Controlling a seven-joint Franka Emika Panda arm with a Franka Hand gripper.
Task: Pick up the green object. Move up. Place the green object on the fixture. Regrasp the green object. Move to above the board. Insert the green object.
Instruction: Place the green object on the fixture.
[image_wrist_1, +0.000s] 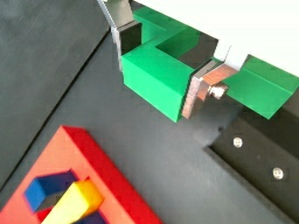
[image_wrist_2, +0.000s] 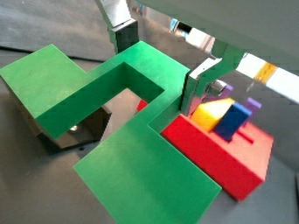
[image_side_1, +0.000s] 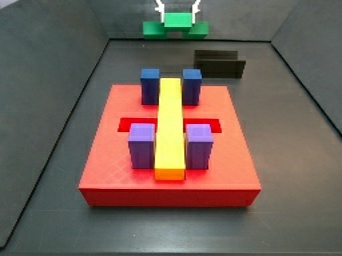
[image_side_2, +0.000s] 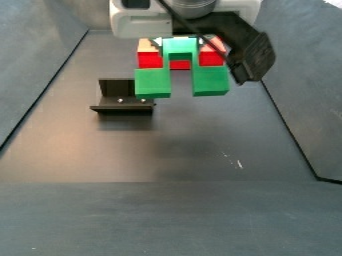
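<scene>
Hanging above the dark counter, the green block is gripped by the tool, whose silver fingers are clamped on the narrow middle of the piece in both wrist views. The block is seen clear of every surface in a side view, with its two arms pointing downward. In a side view from the far end, nearly the whole block but only the tips of the tool's fingers are visible at the upper edge; the arm above is cut off. The black bracket stands on the counter just beside and below the block, apart from it. In a wrist view only a strip of the bracket's base plate with its screws can be made out. The red board lies well apart from the bracket, carrying blue posts, purple posts and a yellow bar. In a side view the board is largely hidden behind the block.
</scene>
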